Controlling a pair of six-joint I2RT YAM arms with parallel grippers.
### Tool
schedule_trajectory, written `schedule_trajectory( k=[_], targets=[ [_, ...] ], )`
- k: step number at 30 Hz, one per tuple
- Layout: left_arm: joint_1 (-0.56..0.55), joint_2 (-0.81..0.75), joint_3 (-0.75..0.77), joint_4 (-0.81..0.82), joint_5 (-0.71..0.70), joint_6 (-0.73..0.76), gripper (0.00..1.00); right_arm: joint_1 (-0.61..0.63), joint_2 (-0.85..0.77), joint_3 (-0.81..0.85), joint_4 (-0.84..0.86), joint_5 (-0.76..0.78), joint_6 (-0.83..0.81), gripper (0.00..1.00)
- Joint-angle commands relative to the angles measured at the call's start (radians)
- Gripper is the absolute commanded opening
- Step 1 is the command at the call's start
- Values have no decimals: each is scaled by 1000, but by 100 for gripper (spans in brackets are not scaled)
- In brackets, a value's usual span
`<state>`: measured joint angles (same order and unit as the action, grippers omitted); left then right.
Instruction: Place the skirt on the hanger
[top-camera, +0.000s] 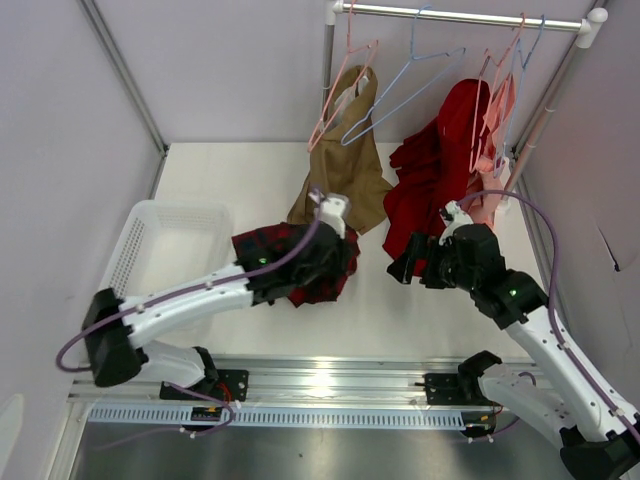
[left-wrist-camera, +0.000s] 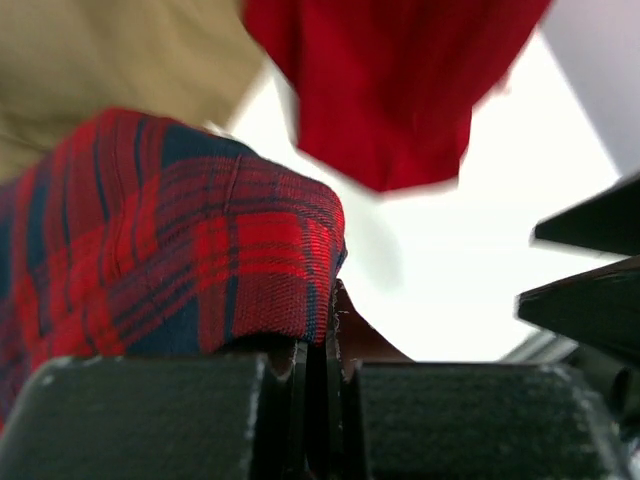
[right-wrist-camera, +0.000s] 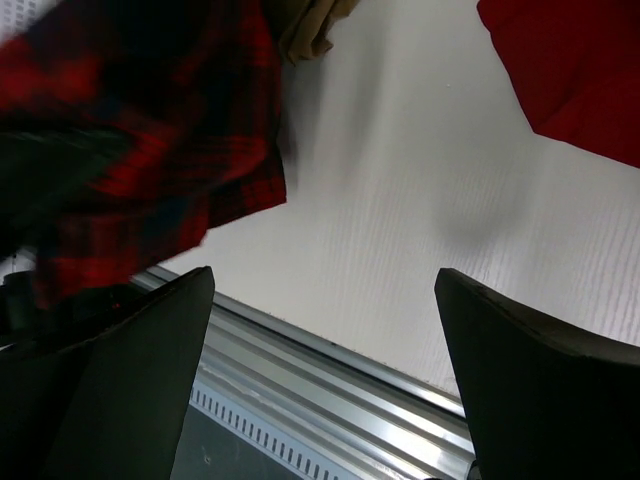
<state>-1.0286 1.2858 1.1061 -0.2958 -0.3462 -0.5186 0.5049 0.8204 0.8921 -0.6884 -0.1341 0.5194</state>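
Top view: we see left gripper (top-camera: 338, 258) clamped on the skirt (top-camera: 318, 288), bunched mid-table, right of the basket (top-camera: 135, 245). Blue hanger (top-camera: 400, 95) hangs on the far rail (top-camera: 460, 13), well apart. Left wrist: jaws together w/ plaid hem pinched btw them. Right wrist: right gripper (right-wrist-camera: 325, 380) stands wide apart, holding nothing; skirt is at its left.

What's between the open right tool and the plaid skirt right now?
Nothing: only bare white table separates the right tool from the skirt, clearest in the top view.
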Motion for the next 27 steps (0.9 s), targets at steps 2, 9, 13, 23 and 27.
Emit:
schedule_trajectory(
  k=[2, 9, 13, 23, 27],
  targets=[
    [-71, 173, 87, 80, 73, -58, 6, 3, -41, 10, -43, 68, -7, 99],
    [-73, 184, 84, 92, 95, -51, 64, 1, -55, -16, -51, 64, -4, 100],
    [-73, 107, 86, 26, 38, -24, 70, 3, -29, -53, -16, 19, -4, 99],
    [-48, -176, -101, -325, -158, -167, 64, 84, 19, -180, 88, 57, -12, 90],
    [19, -325, -285, -353, -114, -291, 62, 156, 65, -191, 156, 31, 17, 84]
  ],
)
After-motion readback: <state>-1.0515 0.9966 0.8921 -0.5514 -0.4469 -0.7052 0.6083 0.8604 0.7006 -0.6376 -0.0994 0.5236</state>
